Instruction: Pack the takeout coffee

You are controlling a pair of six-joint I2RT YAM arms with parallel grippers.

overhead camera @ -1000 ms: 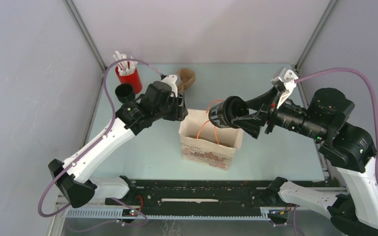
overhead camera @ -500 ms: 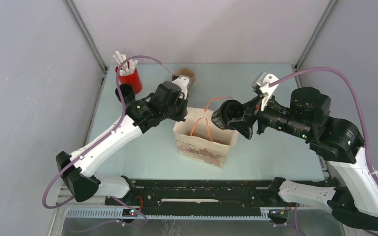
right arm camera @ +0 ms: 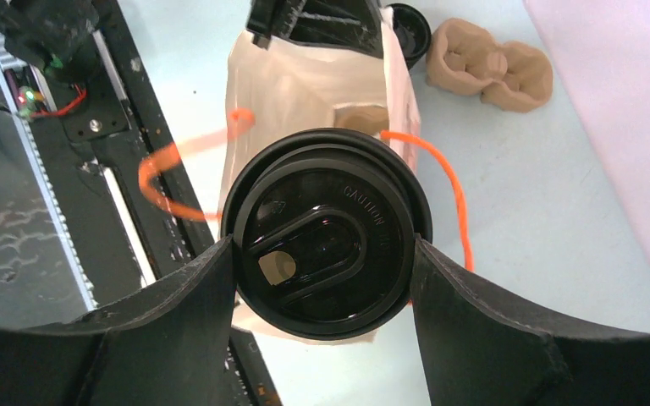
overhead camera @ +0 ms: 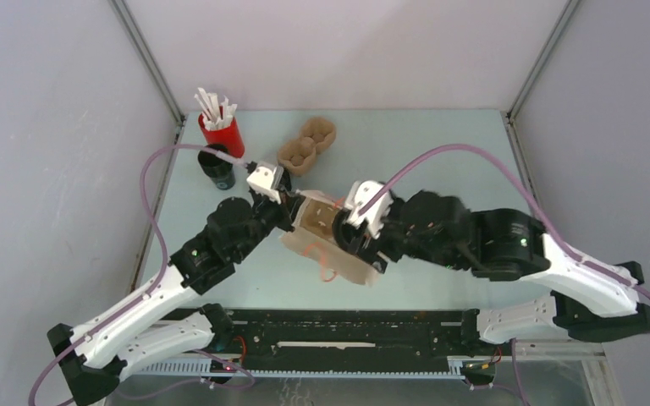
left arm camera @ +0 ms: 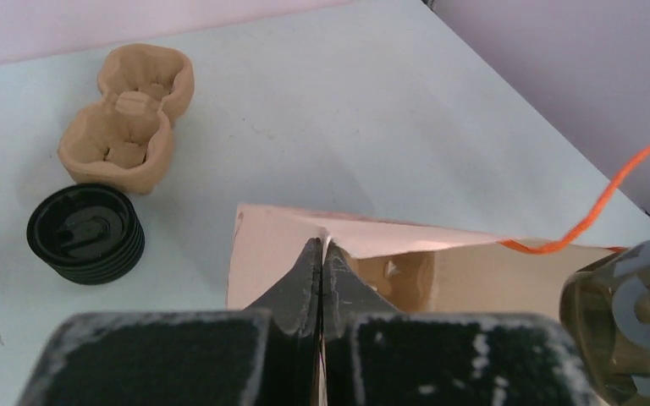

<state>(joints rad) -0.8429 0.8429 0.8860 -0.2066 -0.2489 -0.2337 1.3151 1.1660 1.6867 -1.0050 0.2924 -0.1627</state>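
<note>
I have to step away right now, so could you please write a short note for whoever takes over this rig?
Left claw: shut on the rim of the paper bag.
Right claw: closed around the coffee cup, lid on, held at the bag's mouth.
Done: cup picked up, bag gripped.
Left to do: lower the cup into the bag, release it, withdraw both arms.

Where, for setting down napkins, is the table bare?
Bare: far-right table, from the pulp carrier to the right wall. Crowded: red cup and black round piece far left; bag, left gripper and right gripper mid-table.
</note>
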